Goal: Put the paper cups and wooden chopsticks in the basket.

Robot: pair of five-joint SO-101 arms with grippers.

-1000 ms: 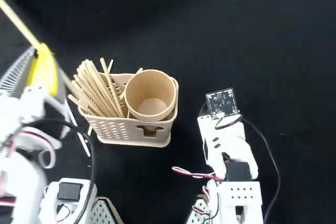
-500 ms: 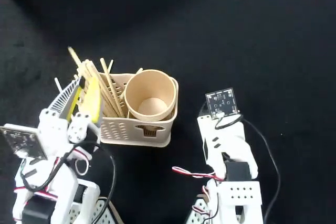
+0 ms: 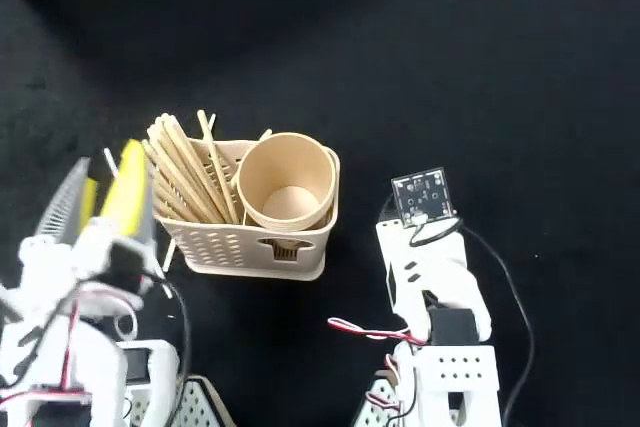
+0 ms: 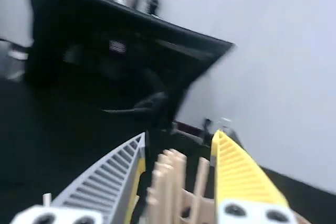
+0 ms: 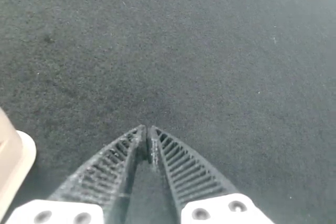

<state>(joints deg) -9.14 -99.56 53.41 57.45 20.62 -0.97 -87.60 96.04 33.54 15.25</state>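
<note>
The paper cup stands upright and mouth-up in the right half of the basket in the high view. The wooden chopsticks are bundled in the left half, leaning away from the cup with their ends fanned above the rim. The basket sits on the black table, left of its middle and nearer the near edge than the far one. The left gripper is just off the basket's left end, spread wide, with its yellow finger on the basket side and its grey finger toward the table's left edge; nothing is clamped between them. The right arm lies at the near edge, right of the basket and apart from it.

In the left wrist view the left gripper's fingers stand wide apart. The pale chopstick ends show in the gap between them, farther off and not pinched.

In the right wrist view the right gripper is pressed together, its tips meeting with nothing in them, over bare table. A pale rounded corner lies beside it; whether it is the basket cannot be told.
</note>
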